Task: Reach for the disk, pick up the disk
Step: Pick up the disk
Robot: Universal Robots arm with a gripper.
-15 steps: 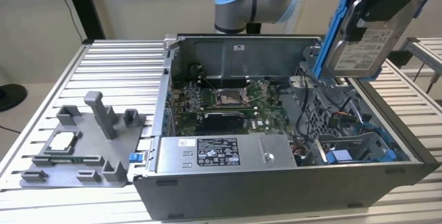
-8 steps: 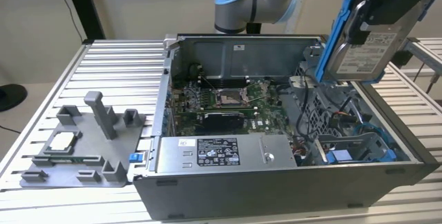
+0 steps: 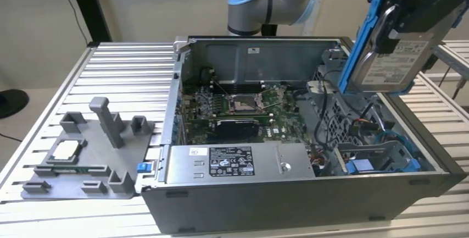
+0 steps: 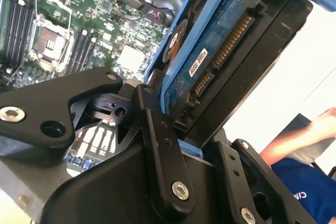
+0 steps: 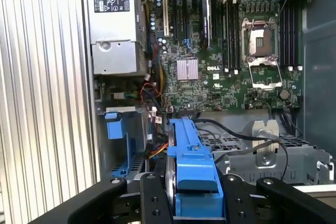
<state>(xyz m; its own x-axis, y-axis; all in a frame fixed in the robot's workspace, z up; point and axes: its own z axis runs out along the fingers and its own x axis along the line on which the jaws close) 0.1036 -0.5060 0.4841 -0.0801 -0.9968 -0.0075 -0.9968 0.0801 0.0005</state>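
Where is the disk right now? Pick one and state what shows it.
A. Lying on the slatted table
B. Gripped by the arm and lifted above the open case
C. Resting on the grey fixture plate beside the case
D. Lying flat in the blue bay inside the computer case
B: in the exterior view the disk, in its blue caddy rails, hangs clear above the open computer case, clamped in the gripper.

The arm [image 3: 271, 1] hangs high at the exterior view's right, wrist tipped down, the gripper [image 3: 410, 15] raised well above the scene. Its black fingers [image 4: 157, 145] are clamped from both sides — the disk [image 3: 388, 56] is pinched between them, held on edge and dangling below the claw.
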